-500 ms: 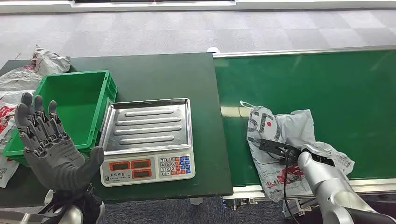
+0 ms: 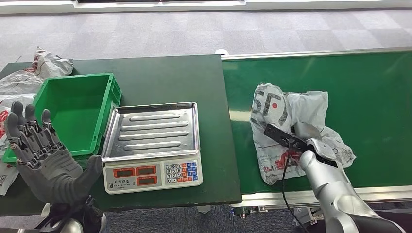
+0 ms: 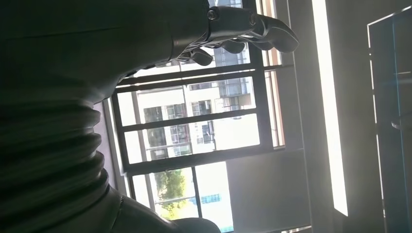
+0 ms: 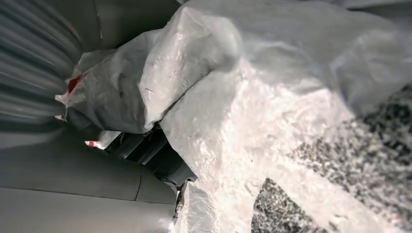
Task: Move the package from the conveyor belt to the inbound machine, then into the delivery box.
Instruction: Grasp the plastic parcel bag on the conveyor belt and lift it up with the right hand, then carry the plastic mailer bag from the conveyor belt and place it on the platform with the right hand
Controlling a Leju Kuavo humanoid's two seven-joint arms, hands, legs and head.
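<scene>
My right hand was buried in the package, which lay on the belt near its left end and front edge; crumpled plastic bunched against my palm in the wrist view, but I could not tell whether my fingers gripped it. My left hand was raised with fingers spread, holding nothing, in front of the bin at the bench's left edge. The scale sat beside the bin.

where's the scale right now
In the head view, the scale sits on the dark table, between the green bin and the conveyor belt.
</scene>
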